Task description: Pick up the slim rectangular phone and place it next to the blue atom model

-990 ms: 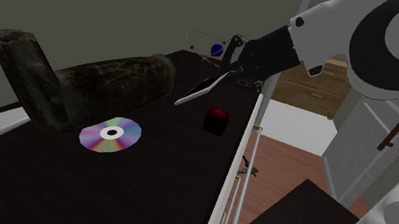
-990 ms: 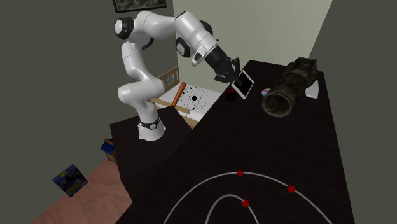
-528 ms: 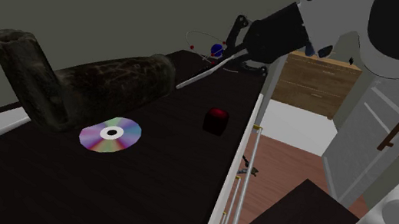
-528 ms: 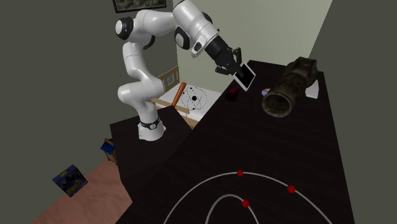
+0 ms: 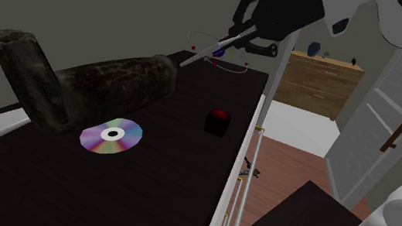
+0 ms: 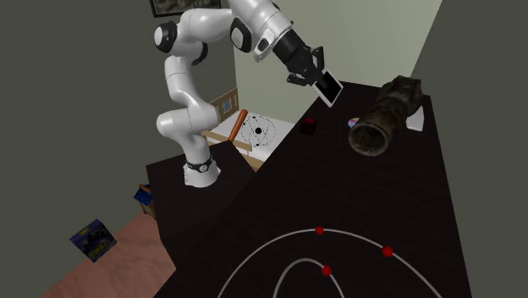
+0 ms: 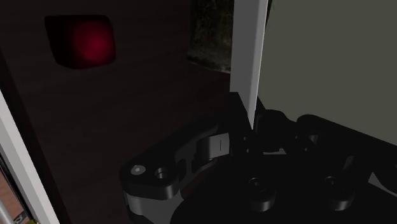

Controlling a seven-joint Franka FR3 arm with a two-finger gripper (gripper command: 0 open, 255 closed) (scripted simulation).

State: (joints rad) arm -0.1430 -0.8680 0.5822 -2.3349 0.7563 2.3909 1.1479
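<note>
The gripper (image 6: 315, 78), clamped on one edge of the phone (image 6: 329, 88), holds it tilted above the table (image 5: 184, 176), short of the atom model (image 5: 219, 55): this looks like the carry step, and next comes lowering it beside the atom model, clear of its rings.

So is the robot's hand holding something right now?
Gripper: closed on the phone, holding it up in the air.
</note>
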